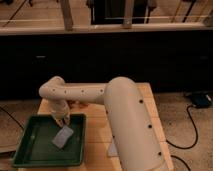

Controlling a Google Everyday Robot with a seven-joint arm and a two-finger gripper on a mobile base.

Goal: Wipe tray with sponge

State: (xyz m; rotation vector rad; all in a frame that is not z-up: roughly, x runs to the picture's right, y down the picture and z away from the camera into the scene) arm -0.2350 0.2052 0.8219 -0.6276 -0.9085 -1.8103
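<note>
The cream-coloured arm's pincer hangs over the shallow dark green plastic tray on the wooden tabletop. I cannot tell how it is set. The small flat grey-blue sponge lies in the tray, at the pincer's 6 o'clock.

The cream arm reached leftward across the wooden desk and bent down over the dark green tray. Its gripper hung just above the tray's far right part. The grey-blue sponge lay flat inside the tray, directly below the gripper. A black cable trailed across the floor on the right.
</note>
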